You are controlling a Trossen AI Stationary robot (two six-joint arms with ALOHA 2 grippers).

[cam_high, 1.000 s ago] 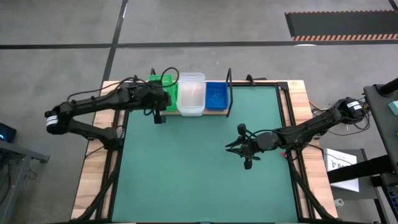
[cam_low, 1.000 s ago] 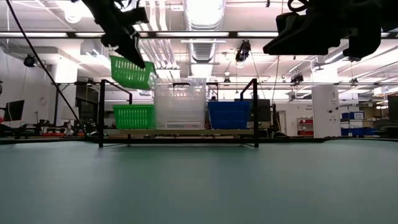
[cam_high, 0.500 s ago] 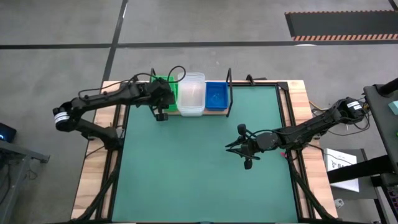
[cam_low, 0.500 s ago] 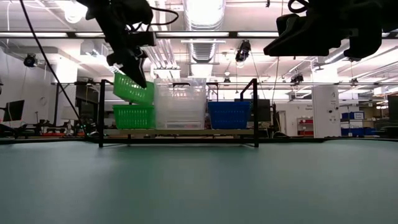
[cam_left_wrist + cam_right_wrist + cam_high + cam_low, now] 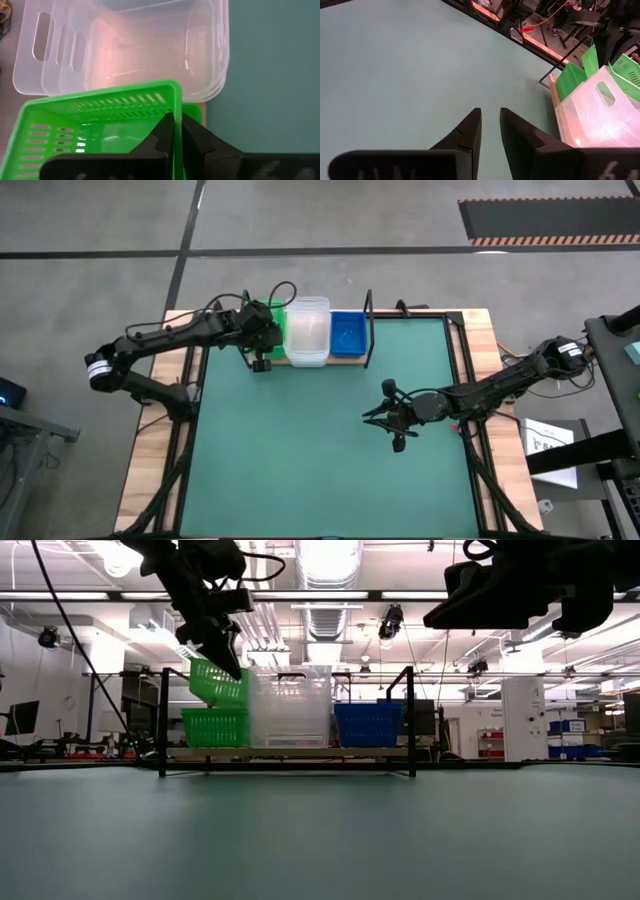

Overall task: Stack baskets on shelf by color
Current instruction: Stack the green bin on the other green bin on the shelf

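Since a second ago we are seeing the left gripper (image 5: pixel 225 658) coming down and in toward the shelf (image 5: pixel 290 752), so the green basket (image 5: pixel 219 683) it carries is now hanging just above the green stack (image 5: pixel 215 727) at the shelf's left end, tilted, its lower corner close to the stack's rim, though we cannot tell whether they touch. In the left wrist view the fingers (image 5: pixel 165 131) are pinching the wall of that green basket (image 5: pixel 100 130), one on each side of its rim, with the clear stack (image 5: pixel 135 45) just beyond it. In the high view this is sitting at upper centre: the left gripper (image 5: pixel 262 350) is reaching over the shelf's left end, the clear stack (image 5: pixel 308 330) is standing in the middle and the blue stack (image 5: pixel 348 333) at the right, beside the black upright. The right gripper (image 5: pixel 394 420) is hovering over the green mat (image 5: pixel 320 460) at centre right, well apart from the shelf, its fingers (image 5: pixel 470 131) parted with only a narrow gap and nothing between them.
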